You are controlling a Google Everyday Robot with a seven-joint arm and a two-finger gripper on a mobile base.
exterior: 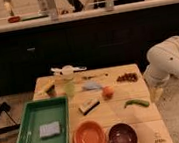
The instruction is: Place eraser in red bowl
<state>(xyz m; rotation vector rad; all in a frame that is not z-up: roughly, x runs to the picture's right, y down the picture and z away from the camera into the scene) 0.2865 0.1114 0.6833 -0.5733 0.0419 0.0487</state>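
The eraser (89, 105), a small whitish block with a dark strip, lies near the middle of the wooden table (115, 116). The red bowl (89, 136), orange-red and shallow, stands empty at the front edge, just in front of the eraser. My white arm (170, 61) hangs beside the table's right edge. The gripper (156, 93) points down there, off the table and well right of the eraser and the bowl.
A dark maroon bowl (122, 136) stands right of the red bowl. A green tray (30, 140) at the left holds a blue-grey sponge (49, 129). An orange fruit (108, 92), a green pod (137, 103), a pale cup (70, 87) and other small items lie further back.
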